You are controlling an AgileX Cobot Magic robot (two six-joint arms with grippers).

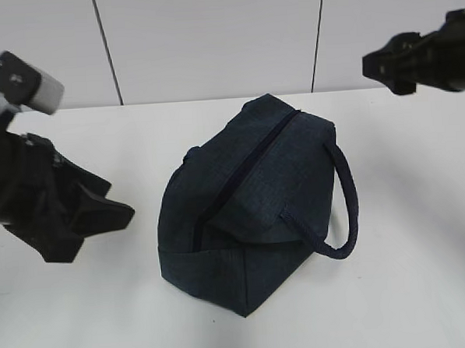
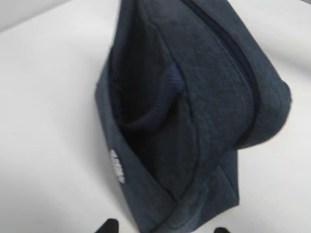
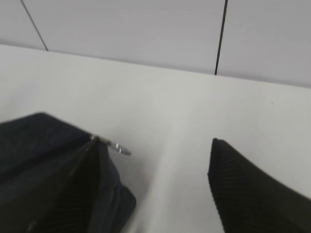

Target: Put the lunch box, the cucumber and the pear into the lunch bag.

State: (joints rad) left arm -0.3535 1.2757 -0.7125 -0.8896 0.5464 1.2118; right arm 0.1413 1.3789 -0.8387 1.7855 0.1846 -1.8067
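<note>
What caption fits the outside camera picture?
Zipped navy lunch bag alone on white table, one pincer on either side.

Black angular arms; the left carries nothing.

Lab: white table (panelled wall)

lunch bag: you've got a boxy dark navy fabric bag, sitting on the white desk, mid-frame, set at a slant.
zip: runs along the top ridge, looks closed end to end.
zip pull: small metal piece, sticks out off the bag's end in your right wrist view.
handle: padded loop, hangs off the right side.
lunch box, cucumber, pear: you can't see any of them.
</note>
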